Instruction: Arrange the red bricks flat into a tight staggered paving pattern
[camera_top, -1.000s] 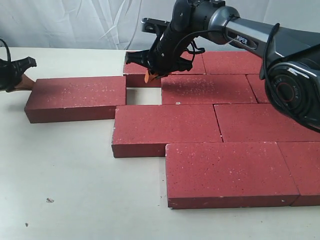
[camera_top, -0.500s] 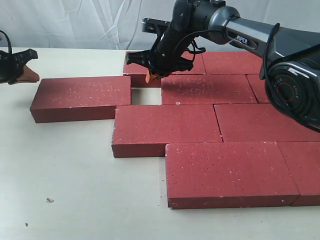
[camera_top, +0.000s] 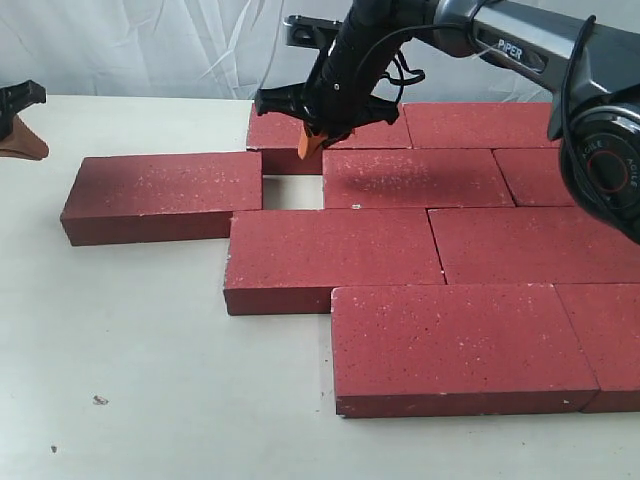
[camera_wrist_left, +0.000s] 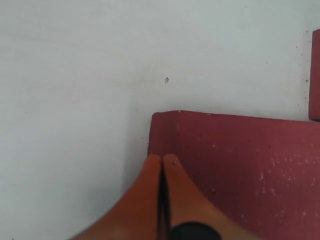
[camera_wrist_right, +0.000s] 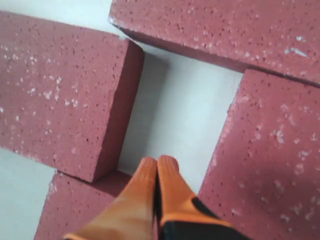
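Pulled back toward left edge of table (camera_top: 150, 380), left gripper (camera_wrist_left: 161, 161) pinched together, empty, right gripper (camera_top: 312, 148) lifted above gap (camera_top: 292, 190), likewise pinched, nine red bricks (camera_top: 330, 255), eight staggered at right edge, loose brick (camera_top: 160, 190) beside gap, bare table left and front.

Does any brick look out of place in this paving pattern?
Yes. In the second row from the back, the left brick stands apart from its neighbour; a patch of bare table shows between them. The other bricks lie close together, so this gap breaks the tight pattern.
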